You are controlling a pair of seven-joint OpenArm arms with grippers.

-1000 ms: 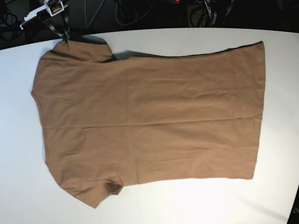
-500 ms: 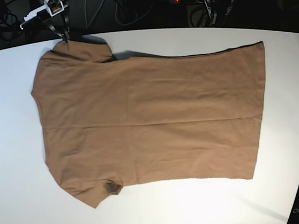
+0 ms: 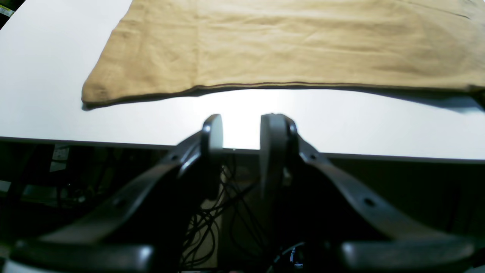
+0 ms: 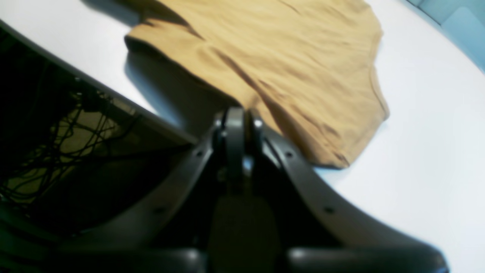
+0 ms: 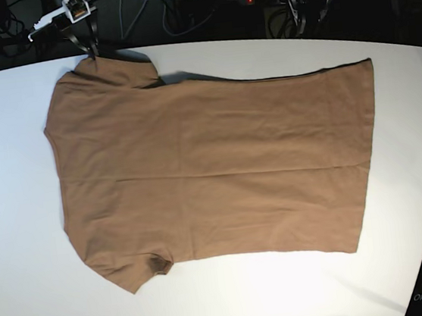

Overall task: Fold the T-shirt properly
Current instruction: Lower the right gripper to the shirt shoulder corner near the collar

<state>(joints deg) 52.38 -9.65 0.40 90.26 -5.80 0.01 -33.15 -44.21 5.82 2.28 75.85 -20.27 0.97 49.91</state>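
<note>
Right gripper (image 4: 239, 113) was closed on the shirt (image 5: 212, 165) sleeve at 11 o'clock; left gripper (image 3: 242, 125) slightly open, empty. Thin fabric might slip when pulled.

Black curved pincer (image 3: 241, 127) arms dotted with small screws.

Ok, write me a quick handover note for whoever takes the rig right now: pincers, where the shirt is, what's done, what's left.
Right pincer: shut, at the far sleeve's edge by the table's back edge; whether it pinches cloth cannot be told.
Left pincer: jaws apart, empty, off the table's back edge, short of the shirt's side edge.
T-shirt: spread flat on the white table, collar end toward the right arm's side, hem toward the left arm's side, both sleeves out.
Done: shirt laid out flat.
Left: every fold; none is visible yet.
</note>
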